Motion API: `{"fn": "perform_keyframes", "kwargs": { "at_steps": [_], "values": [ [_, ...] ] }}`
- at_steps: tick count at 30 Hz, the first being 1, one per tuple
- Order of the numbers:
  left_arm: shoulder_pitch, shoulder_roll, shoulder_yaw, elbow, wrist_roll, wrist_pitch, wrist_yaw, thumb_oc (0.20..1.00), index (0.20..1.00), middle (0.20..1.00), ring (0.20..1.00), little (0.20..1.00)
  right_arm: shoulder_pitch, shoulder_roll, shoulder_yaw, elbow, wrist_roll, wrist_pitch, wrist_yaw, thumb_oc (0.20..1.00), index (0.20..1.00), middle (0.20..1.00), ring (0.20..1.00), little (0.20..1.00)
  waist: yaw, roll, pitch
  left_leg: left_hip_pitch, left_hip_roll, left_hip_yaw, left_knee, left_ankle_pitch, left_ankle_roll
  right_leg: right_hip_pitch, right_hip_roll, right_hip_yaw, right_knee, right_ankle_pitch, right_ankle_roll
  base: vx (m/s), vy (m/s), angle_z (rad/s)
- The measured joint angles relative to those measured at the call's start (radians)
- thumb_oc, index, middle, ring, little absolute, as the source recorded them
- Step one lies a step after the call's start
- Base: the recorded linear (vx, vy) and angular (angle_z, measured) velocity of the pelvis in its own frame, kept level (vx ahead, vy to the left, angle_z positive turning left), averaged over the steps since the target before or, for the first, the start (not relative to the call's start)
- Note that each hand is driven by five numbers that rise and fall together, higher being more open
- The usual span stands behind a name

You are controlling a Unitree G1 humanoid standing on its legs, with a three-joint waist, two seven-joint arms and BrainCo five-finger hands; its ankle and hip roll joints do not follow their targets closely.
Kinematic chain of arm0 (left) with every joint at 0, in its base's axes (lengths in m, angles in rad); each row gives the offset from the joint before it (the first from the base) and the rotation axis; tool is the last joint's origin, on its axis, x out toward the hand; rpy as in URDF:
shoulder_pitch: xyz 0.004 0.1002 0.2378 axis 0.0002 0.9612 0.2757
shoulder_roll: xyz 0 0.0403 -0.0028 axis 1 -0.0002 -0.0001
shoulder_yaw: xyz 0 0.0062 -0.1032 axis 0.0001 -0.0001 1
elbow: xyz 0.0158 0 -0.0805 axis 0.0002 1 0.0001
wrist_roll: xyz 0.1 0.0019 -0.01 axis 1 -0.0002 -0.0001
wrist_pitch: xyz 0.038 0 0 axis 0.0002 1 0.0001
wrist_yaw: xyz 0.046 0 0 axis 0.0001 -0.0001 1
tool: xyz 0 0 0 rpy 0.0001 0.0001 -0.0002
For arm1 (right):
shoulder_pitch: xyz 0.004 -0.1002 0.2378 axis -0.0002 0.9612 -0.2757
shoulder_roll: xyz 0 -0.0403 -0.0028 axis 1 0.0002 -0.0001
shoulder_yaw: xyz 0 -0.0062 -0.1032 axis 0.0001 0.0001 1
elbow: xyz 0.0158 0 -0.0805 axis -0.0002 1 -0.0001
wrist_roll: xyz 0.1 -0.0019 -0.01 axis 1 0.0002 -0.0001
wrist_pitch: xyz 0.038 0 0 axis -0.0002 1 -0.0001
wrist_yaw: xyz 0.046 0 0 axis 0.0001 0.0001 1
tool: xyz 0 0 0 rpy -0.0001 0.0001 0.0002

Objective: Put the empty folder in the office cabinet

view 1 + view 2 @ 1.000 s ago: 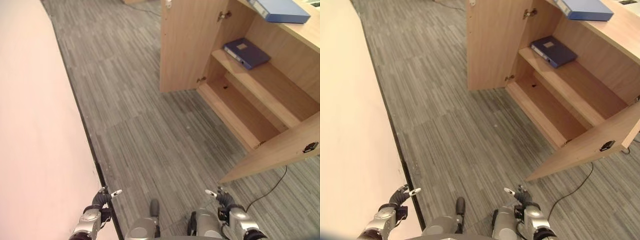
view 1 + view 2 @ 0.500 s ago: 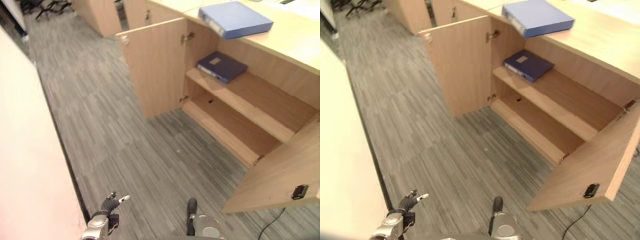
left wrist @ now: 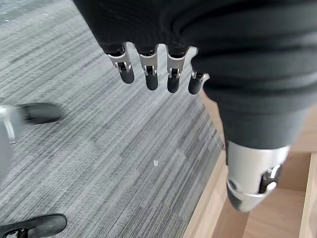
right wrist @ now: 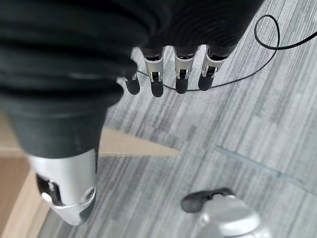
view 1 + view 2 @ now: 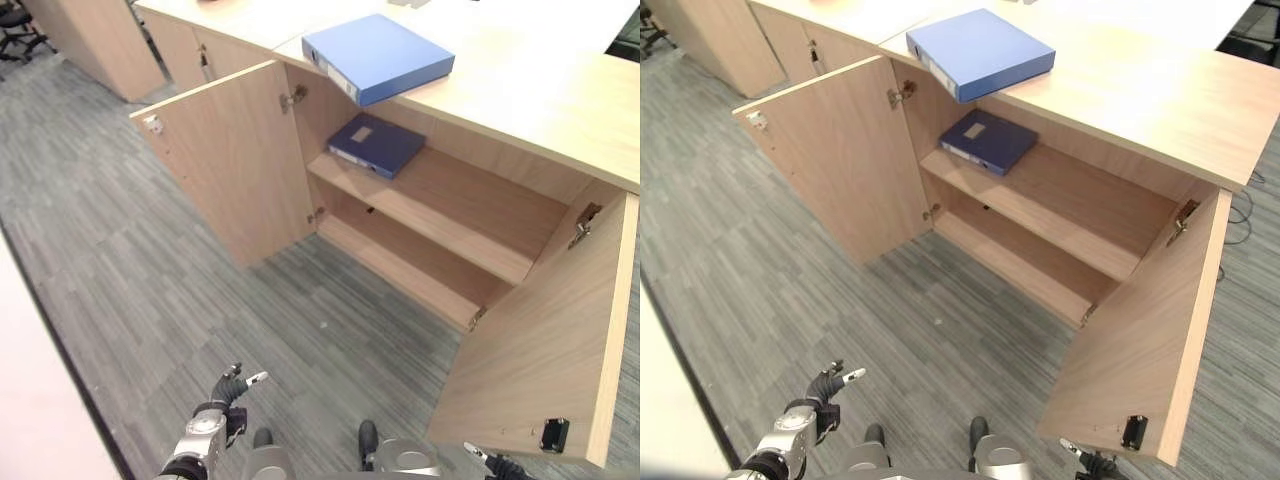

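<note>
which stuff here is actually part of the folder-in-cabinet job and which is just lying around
Part of the job:
- light blue folder on the counter top
- open cabinet with both doors swung out
- left hand and right hand, both low, open, holding nothing

Just there:
- dark blue folder lying on the upper shelf
- office chair far back
- neighbouring closed cabinet

An office: grey carpet tiles (image 5: pixel 150 270), wooden cabinet (image 5: pixel 420 215) (doors open), desk chair (image 5: pixel 15 25).
</note>
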Motion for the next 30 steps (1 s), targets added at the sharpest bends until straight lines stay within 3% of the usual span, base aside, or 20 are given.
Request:
{"fn": "perform_keyframes", "kwargs": {
  "at_steps": [1,5,7,9,10,11,12,14,15,16,17,18,19,21,22,24,25,27,29,30],
  "values": [
    [-0.006,-0.001,-0.001,0.015,0.0,0.0,0.001,1.0,1.0,1.0,1.0,1.0,-0.002,0.002,-0.004,0.006,0.0,0.001,0.0,1.0,1.0,1.0,1.0,1.0,0.019,0.01,0.015,-0.018,0.0,-0.033,-0.034,0.025,0.004,0.004,0.0,0.052,0.026,-0.013,-0.016,0.52,0.255,-0.99],
    [0.002,-0.003,0.003,0.046,-0.001,0.002,0.009,1.0,1.0,1.0,1.0,1.0,0.012,0.021,0.0,0.01,-0.001,0.001,-0.005,1.0,1.0,1.0,1.0,1.0,0.057,0.008,0.025,-0.061,-0.001,-0.106,-0.031,0.024,0.006,0.024,-0.036,0.194,0.083,-0.085,0.031,0.48,0.362,-1.07],
    [0.014,-0.007,0.006,0.053,-0.002,0.003,0.014,1.0,1.0,1.0,1.0,1.0,0.023,0.01,-0.004,0.011,-0.001,0.0,-0.008,1.0,1.0,1.0,1.0,1.0,0.055,0.014,0.022,-0.068,-0.002,-0.114,-0.02,0.002,0.041,0.062,-0.1,0.281,0.098,-0.134,0.107,0.33,0.44,-1.18],
    [0.008,-0.014,0.004,0.047,-0.002,-0.001,0.014,1.0,1.0,1.0,1.0,1.0,0.06,0.002,-0.013,-0.018,-0.001,0.001,-0.008,1.0,1.0,1.0,1.0,1.0,0.049,0.031,0.013,-0.082,-0.006,-0.101,0.042,-0.015,0.052,0.109,-0.156,0.309,0.07,-0.169,0.168,0.33,0.586,-0.76],
    [0.005,-0.005,-0.001,0.047,-0.002,-0.004,0.015,1.0,1.0,1.0,1.0,1.0,0.075,0.007,-0.025,-0.029,-0.001,0.01,-0.008,1.0,1.0,1.0,1.0,1.0,0.039,0.0,0.02,-0.091,-0.04,-0.051,0.108,0.093,-0.01,0.116,-0.198,0.329,0.089,-0.176,0.189,0.28,0.604,-0.57],
    [-0.009,0.026,-0.024,0.036,-0.002,-0.004,0.019,1.0,1.0,1.0,1.0,1.0,0.097,0.04,-0.037,-0.098,0.0,0.015,0.006,1.0,1.0,1.0,1.0,1.0,0.048,-0.031,0.03,-0.125,-0.093,-0.017,0.208,0.033,0.03,0.104,-0.252,0.347,0.126,-0.171,0.18,0.2,0.525,-0.64],
    [-0.022,0.041,-0.011,0.037,-0.001,-0.01,0.016,1.0,1.0,1.0,1.0,1.0,0.094,0.077,-0.064,-0.094,0.0,0.003,0.011,1.0,1.0,1.0,1.0,1.0,0.036,-0.068,0.013,-0.151,-0.131,0.018,0.275,-0.016,0.071,0.046,-0.281,0.348,0.208,-0.124,0.174,0.25,0.691,-0.59],
    [-0.037,0.068,-0.02,0.038,0.0,-0.008,0.013,1.0,1.0,1.0,1.0,1.0,0.098,0.115,-0.063,-0.084,0.012,0.009,0.014,1.0,1.0,1.0,1.0,1.0,0.043,-0.088,-0.006,-0.152,-0.175,0.084,0.325,-0.079,0.124,0.033,-0.324,0.366,0.196,0.032,0.194,0.12,0.459,-0.5],
    [-0.041,0.069,-0.03,0.038,0.0,-0.009,0.014,1.0,1.0,1.0,1.0,1.0,0.101,0.122,-0.061,-0.087,0.029,0.007,0.015,1.0,1.0,1.0,1.0,1.0,0.035,-0.077,-0.016,-0.154,-0.18,0.096,0.324,-0.087,0.138,0.015,-0.326,0.378,0.205,0.092,0.191,-0.01,0.452,-0.46],
    [-0.053,0.065,-0.033,0.025,0.0,-0.01,0.016,1.0,1.0,1.0,1.0,1.0,0.096,0.13,-0.029,-0.091,0.039,0.005,0.016,1.0,1.0,1.0,1.0,1.0,0.028,-0.076,-0.023,-0.133,-0.201,0.131,0.311,-0.09,0.182,-0.045,-0.343,0.382,0.24,0.206,0.197,-0.02,0.646,-0.55],
    [-0.041,0.061,-0.03,0.02,0.0,-0.01,0.019,1.0,1.0,1.0,1.0,1.0,0.08,0.126,-0.019,-0.1,0.039,0.001,0.015,1.0,1.0,1.0,1.0,1.0,0.035,-0.059,-0.024,-0.123,-0.198,0.159,0.282,-0.078,0.195,-0.071,-0.358,0.367,0.276,0.236,0.215,-0.02,0.396,-0.69],
    [-0.05,0.065,-0.028,0.008,-0.001,-0.009,0.02,1.0,1.0,1.0,1.0,1.0,0.076,0.129,-0.029,-0.096,0.042,-0.002,0.01,1.0,1.0,1.0,1.0,1.0,0.026,-0.06,-0.028,-0.111,-0.213,0.19,0.278,-0.083,0.228,-0.107,-0.384,0.32,0.285,0.236,0.218,-0.02,0.604,-1.14],
    [-0.035,0.076,-0.031,-0.043,-0.001,-0.017,0.022,1.0,1.0,1.0,1.0,1.0,0.058,0.128,-0.047,-0.095,0.064,-0.004,-0.001,1.0,1.0,1.0,1.0,1.0,0.05,-0.066,-0.028,-0.082,-0.237,0.269,0.245,-0.078,0.255,-0.155,-0.472,0.112,0.287,0.263,0.213,0.0,0.627,-0.87],
    [-0.042,0.076,-0.028,-0.079,-0.003,-0.017,0.024,1.0,1.0,1.0,1.0,1.0,0.063,0.125,-0.042,-0.101,0.077,-0.005,-0.008,1.0,1.0,1.0,1.0,1.0,0.048,-0.049,-0.028,-0.08,-0.244,0.28,0.241,-0.094,0.29,-0.127,-0.456,0.003,0.266,0.273,0.197,0.02,0.578,-0.55],
    [-0.023,0.08,-0.014,-0.109,-0.011,-0.035,0.023,1.0,1.0,1.0,1.0,1.0,0.06,0.125,-0.045,-0.096,0.077,-0.003,-0.018,1.0,1.0,1.0,1.0,1.0,0.076,-0.043,-0.026,-0.029,-0.257,0.317,0.158,-0.071,0.292,-0.155,-0.421,-0.055,0.359,0.217,0.206,0.03,0.432,-0.55],
    [0.0,0.073,0.016,-0.095,-0.022,-0.033,0.022,1.0,1.0,1.0,1.0,1.0,0.051,0.121,-0.036,-0.099,0.076,-0.005,-0.016,1.0,1.0,1.0,1.0,1.0,0.084,-0.026,-0.029,-0.007,-0.255,0.328,0.107,-0.065,0.303,-0.175,-0.347,-0.045,0.447,0.1,0.214,0.04,0.355,-0.59],
    [0.023,0.078,0.024,-0.084,-0.022,-0.027,0.021,1.0,1.0,1.0,1.0,1.0,0.041,0.122,-0.02,-0.1,0.076,-0.005,-0.015,1.0,1.0,1.0,1.0,1.0,0.086,-0.016,-0.04,0.001,-0.259,0.325,0.061,-0.051,0.283,-0.195,-0.274,-0.072,0.5,0.019,0.208,0.06,0.227,-0.37],
    [0.032,0.075,0.029,-0.071,-0.022,-0.01,0.023,1.0,1.0,1.0,1.0,1.0,0.034,0.112,-0.002,-0.087,0.075,-0.005,-0.015,1.0,1.0,1.0,1.0,1.0,0.089,-0.009,-0.035,-0.005,-0.26,0.316,0.052,-0.029,0.308,-0.19,-0.2,-0.06,0.462,-0.075,0.189,0.13,0.221,-0.25],
    [0.034,0.071,0.032,-0.064,-0.022,-0.005,0.023,1.0,1.0,1.0,1.0,1.0,0.03,0.112,0.011,-0.096,0.076,-0.005,-0.014,1.0,1.0,1.0,1.0,1.0,0.075,-0.011,-0.032,-0.004,-0.258,0.292,0.05,-0.012,0.325,-0.199,-0.133,-0.064,0.388,-0.108,0.147,0.14,0.069,-0.08],
    [0.031,0.072,0.032,-0.064,-0.022,-0.005,0.023,1.0,1.0,1.0,1.0,1.0,0.021,0.112,0.025,-0.095,0.076,-0.006,-0.015,1.0,1.0,1.0,1.0,1.0,0.067,-0.016,-0.029,-0.006,-0.253,0.285,0.041,-0.004,0.316,-0.207,-0.105,-0.06,0.332,-0.105,0.15,0.2,0.011,0.16]
  ]
}}
